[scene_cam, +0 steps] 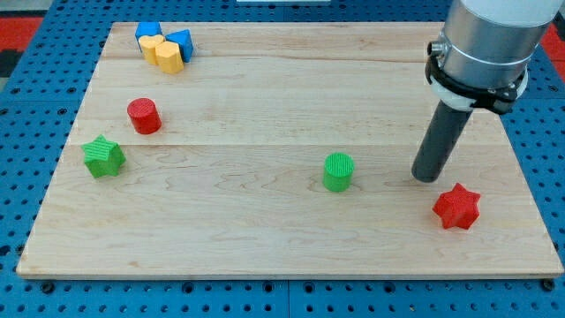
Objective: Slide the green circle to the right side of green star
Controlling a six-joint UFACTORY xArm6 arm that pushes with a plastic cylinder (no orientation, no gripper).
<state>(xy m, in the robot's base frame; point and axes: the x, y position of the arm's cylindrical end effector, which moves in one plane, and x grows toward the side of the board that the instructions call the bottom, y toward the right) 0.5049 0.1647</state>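
My tip (pixel 428 176) rests on the wooden bench (pixel 265 230), just right of the ribbed green circle block (pixel 337 171); the green star block (pixel 104 156) sits far left. No jaws show.

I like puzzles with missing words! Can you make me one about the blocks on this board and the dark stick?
1. My tip stands on the view's ____ side of the green circle.
2. The green star sits near the board's ____ edge in the view.
3. The block closest to my tip is the red ____.
4. The red circle is nearest the green ____.

Missing words: right; left; star; star
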